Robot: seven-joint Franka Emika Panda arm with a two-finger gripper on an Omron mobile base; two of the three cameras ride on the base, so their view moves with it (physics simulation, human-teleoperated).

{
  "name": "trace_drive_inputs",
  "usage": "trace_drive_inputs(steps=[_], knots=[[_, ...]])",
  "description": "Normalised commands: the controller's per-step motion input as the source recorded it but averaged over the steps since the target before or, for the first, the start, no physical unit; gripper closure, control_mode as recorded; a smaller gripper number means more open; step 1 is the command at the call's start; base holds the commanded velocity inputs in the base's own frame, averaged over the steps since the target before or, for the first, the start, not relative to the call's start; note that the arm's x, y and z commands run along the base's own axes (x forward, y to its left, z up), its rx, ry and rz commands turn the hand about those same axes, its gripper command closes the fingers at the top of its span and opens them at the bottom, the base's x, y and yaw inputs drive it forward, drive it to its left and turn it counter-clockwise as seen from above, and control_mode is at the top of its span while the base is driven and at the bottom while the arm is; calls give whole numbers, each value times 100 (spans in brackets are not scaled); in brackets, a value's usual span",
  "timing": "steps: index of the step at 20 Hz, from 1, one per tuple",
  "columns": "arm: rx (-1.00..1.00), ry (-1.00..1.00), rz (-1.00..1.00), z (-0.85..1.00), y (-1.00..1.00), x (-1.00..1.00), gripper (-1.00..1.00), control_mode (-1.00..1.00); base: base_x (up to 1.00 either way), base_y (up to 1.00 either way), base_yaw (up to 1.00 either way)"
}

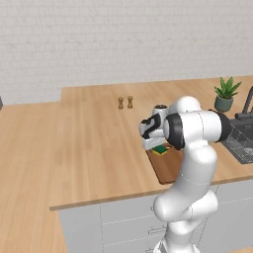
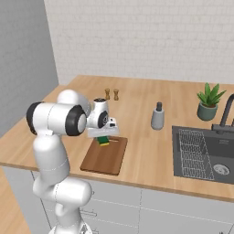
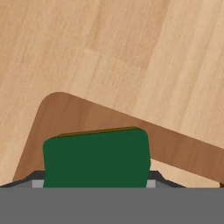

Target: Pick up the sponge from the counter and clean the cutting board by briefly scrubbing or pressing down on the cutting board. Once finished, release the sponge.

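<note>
1. Left base view: I have the gripper (image 1: 157, 146) low over the far end of the cutting board (image 1: 168, 168), with the sponge (image 1: 160, 149) directly under the hand, green top over yellow. My own forearm hides most of the board. I judge the sponge light and soft; it will squash under pressure, so the grip belongs on its long side faces, not the corners. Two small shakers (image 1: 125, 103) stand close together on the counter (image 1: 94, 148), and a potted plant (image 1: 225, 94) sits far off by the sink (image 1: 242, 143).

2. Right base view: the sponge (image 2: 104, 140) sits at the board's (image 2: 105, 157) far short end, the hand (image 2: 104, 132) right on it. A grey bottle (image 2: 157, 117) stands between board and sink, clear of my scrubbing path. Nothing seems to block a push along the board.

3. Hand view: the sponge's (image 3: 97, 158) green face sits close between the fingers, over a rounded corner of the board (image 3: 57, 118). The jaws look narrowed onto the sponge, holding it; the tips themselves are hidden, so that is my judgement.
</note>
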Motion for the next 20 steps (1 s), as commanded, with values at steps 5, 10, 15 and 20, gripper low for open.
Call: trace_drive_inputs(steps=[5, 10, 15, 20], knots=[[0, -2, 0, -18, -37, 0, 100, -100, 0, 0, 0], [0, 0, 0, -43, -40, 0, 100, -100, 0, 0, 0], [0, 0, 0, -21, -57, 0, 100, -100, 0, 0, 0], [0, 0, 0, -49, -54, -23, 100, -100, 0, 0, 0]])
